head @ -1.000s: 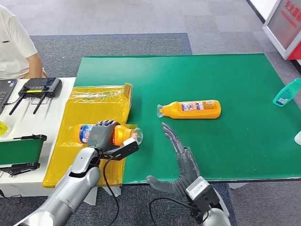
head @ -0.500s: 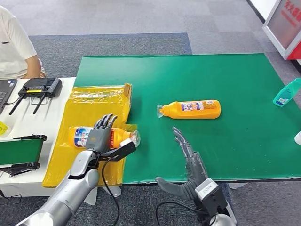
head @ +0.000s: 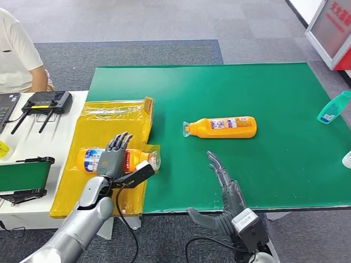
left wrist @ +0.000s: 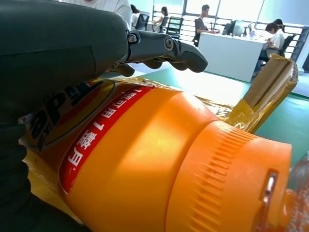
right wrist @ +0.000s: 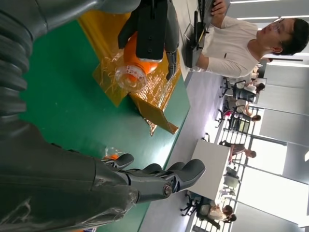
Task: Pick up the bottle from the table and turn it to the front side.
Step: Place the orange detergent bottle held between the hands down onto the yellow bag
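An orange bottle (head: 134, 160) with a blue, white and red label lies on its side on the yellow-taped cardboard, its clear cap pointing right. My left hand (head: 112, 159) rests over its middle with the fingers (left wrist: 164, 48) stretched out above the bottle (left wrist: 146, 159), not wrapped round it. A second orange bottle (head: 225, 127) lies on its side mid-table on the green mat (head: 248, 82), cap to the left. My right hand (head: 225, 192) is open, palm facing left, at the table's front edge, well short of that bottle. The right wrist view shows the first bottle's cap (right wrist: 133, 72) end-on.
A teal bottle (head: 333, 108) lies at the mat's right edge, with a white object (head: 346, 160) below it. On the white table to the left are a black controller (head: 45, 99) and a laptop corner. A person (head: 16, 55) in a white shirt sits at the far left.
My left hand has opened its fingers off the bottle, which has shifted left and now lies on the yellow-taped cardboard. My right hand has drawn back toward the table's front edge.
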